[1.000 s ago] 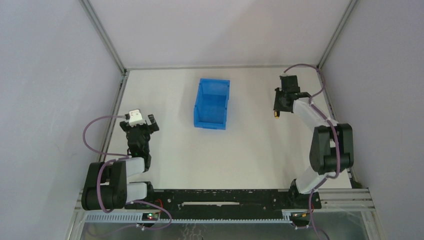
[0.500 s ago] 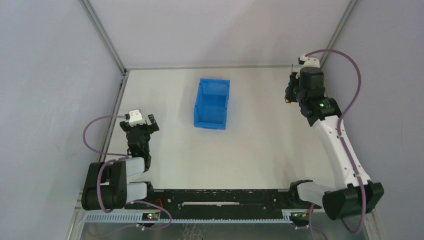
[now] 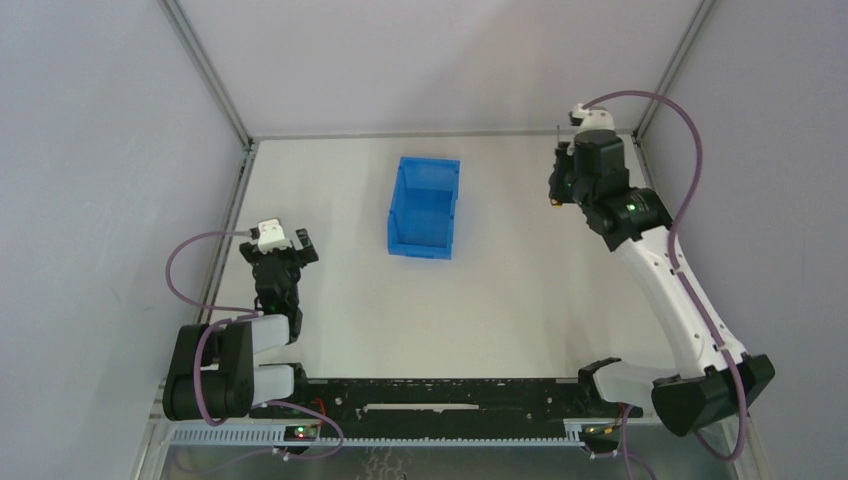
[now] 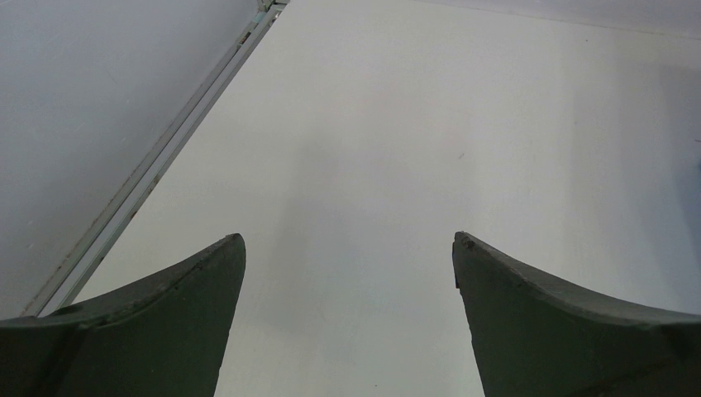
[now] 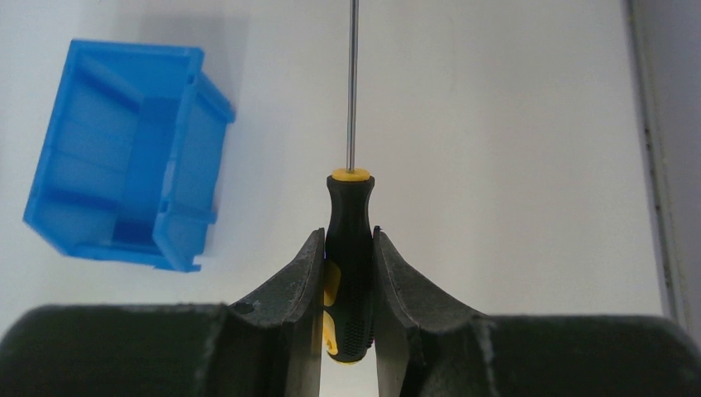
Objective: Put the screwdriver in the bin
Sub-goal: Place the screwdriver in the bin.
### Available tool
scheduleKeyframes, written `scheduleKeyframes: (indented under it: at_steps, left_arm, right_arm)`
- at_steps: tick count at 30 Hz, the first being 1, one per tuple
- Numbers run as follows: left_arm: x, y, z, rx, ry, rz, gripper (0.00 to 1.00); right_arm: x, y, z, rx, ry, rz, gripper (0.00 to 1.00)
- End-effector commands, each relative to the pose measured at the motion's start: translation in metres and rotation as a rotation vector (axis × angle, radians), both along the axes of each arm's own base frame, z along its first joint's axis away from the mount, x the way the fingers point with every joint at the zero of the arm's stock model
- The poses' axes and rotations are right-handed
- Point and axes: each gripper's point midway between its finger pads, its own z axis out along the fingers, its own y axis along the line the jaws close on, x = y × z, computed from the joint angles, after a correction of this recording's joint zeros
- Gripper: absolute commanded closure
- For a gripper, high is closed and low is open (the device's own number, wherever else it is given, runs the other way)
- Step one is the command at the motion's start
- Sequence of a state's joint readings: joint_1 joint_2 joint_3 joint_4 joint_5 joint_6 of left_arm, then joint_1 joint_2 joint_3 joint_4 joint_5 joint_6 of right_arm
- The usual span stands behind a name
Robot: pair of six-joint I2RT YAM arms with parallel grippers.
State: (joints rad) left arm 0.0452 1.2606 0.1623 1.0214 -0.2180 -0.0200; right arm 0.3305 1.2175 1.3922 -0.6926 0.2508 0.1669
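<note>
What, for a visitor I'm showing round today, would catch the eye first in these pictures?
The bright blue bin stands mid-table, vivid against the white table. At the far right, the right gripper is shut on the black-and-yellow handle of the screwdriver, with the thin shaft pointing away from the wrist camera. The left gripper hangs open over bare table at the left.

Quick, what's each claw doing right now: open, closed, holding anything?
Left claw: open, holding nothing.
Right claw: closed on the screwdriver, gripping its handle.
</note>
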Motion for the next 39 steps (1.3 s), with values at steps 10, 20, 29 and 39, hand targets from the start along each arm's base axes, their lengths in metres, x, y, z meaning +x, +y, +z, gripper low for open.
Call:
scheduleKeyframes:
  at_steps: [10,20,29,39]
  left_arm:
    - [0.009,0.0,0.021,-0.001,-0.062,0.006,0.0]
    - [0.009,0.0,0.021,-0.001,-0.062,0.006,0.0]
    - [0.009,0.001,0.021,-0.001,-0.062,0.006,0.0]
    - [0.009,0.001,0.021,-0.001,-0.061,0.007,0.0]
  right_arm:
    - [0.023,0.125,0.03,0.055,-0.046,0.125,0.74]
    - [0.041,0.21,0.035,0.106,-0.055,0.172,0.75]
    - [0.054,0.248,0.005,0.094,-0.006,0.19,0.75]
    - [0.067,0.259,-0.076,0.057,0.098,0.202,0.74]
